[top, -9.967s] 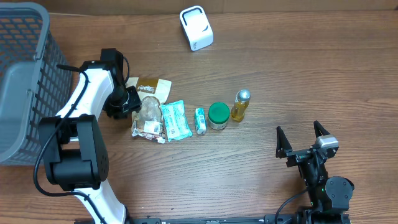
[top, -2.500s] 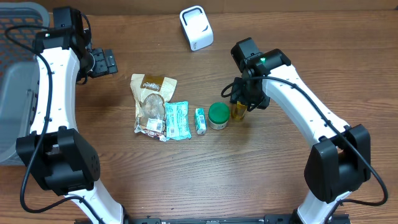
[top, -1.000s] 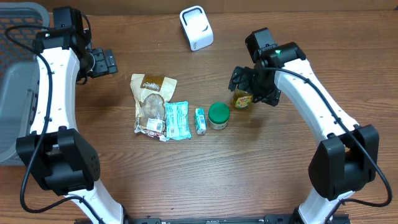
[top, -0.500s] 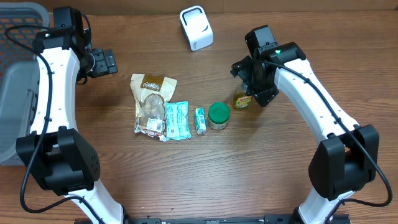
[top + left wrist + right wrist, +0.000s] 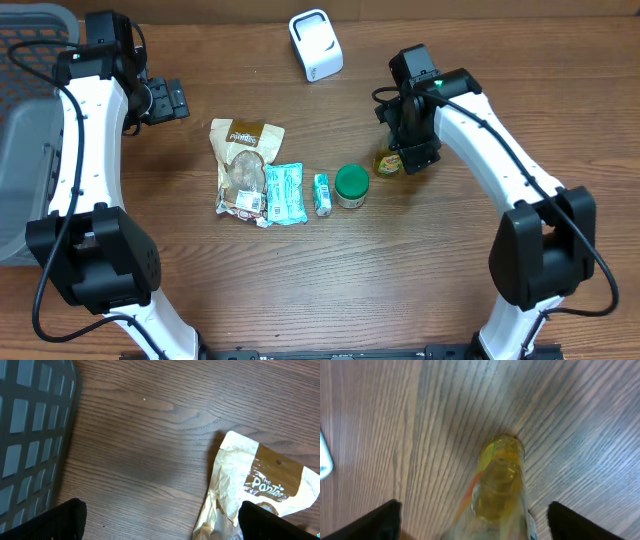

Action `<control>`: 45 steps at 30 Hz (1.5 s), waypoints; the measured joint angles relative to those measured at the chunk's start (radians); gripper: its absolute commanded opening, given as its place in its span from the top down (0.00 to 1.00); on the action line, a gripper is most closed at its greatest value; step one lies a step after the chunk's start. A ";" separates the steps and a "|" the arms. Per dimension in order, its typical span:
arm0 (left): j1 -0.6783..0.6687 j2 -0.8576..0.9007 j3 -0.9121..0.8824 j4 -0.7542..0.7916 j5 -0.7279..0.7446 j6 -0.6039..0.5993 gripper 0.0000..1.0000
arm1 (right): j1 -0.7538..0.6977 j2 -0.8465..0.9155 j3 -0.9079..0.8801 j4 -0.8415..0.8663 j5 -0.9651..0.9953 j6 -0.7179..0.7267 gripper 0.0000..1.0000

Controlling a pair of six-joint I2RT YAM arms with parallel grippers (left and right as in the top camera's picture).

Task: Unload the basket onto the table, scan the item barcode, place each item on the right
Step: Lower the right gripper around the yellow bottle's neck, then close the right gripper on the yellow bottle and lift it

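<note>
Both gape: right gripper [image 5: 476, 522] straddles the bottle [image 5: 497, 480] without gripping; left gripper [image 5: 162, 522] hangs released over the bench [image 5: 150, 435].

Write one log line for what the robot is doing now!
stage: pre-grasp | right pincer: open, straddling yellow bottle, not yet closed | left pincer: open, empty, beside snack bag | scan: not yet done

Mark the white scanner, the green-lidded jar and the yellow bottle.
white scanner [image 5: 316, 45]: overhead view, its top face.
green-lidded jar [image 5: 351, 182]: overhead view, middle of lid.
yellow bottle [image 5: 496, 482]: right wrist view, its clear body.
</note>
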 measured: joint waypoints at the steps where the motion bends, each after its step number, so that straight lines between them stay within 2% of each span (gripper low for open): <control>1: 0.000 0.000 0.000 0.000 0.000 0.000 0.00 | 0.000 0.004 -0.001 0.001 0.000 0.004 0.21; 6: 0.000 0.000 0.000 0.000 0.000 0.000 0.00 | 0.000 0.006 -0.001 0.003 0.000 0.013 0.37; 10: 0.000 0.000 0.000 0.000 0.000 0.000 0.00 | 0.000 0.006 -0.001 0.001 0.001 0.014 0.43; 16: 0.000 0.000 0.000 0.000 0.000 0.000 0.00 | 0.000 0.006 -0.001 -0.007 0.011 0.001 0.45; 19: 0.000 0.000 0.000 0.000 0.000 0.000 0.01 | 0.000 0.006 -0.001 -0.019 0.033 -0.005 0.56; 22: 0.000 0.000 0.000 0.000 0.000 0.000 0.00 | 0.000 0.003 -0.001 -0.027 0.054 -0.050 0.62; 24: 0.000 0.000 0.000 0.000 0.000 0.000 0.00 | 0.000 0.002 -0.001 -0.027 0.064 -0.086 0.61; 26: 0.000 0.000 0.000 0.000 0.000 0.000 0.01 | -0.001 0.002 -0.001 -0.026 0.071 -0.130 0.55; 28: 0.000 0.000 0.000 0.000 0.000 0.000 0.00 | -0.002 0.002 -0.001 -0.025 0.076 -0.156 0.53; 35: 0.000 0.000 0.000 0.000 0.000 0.000 0.00 | -0.006 0.002 -0.001 0.011 0.092 -0.225 0.56; 45: 0.000 0.000 0.000 0.000 0.000 0.000 0.00 | -0.006 0.002 -0.001 0.040 0.101 -0.564 0.56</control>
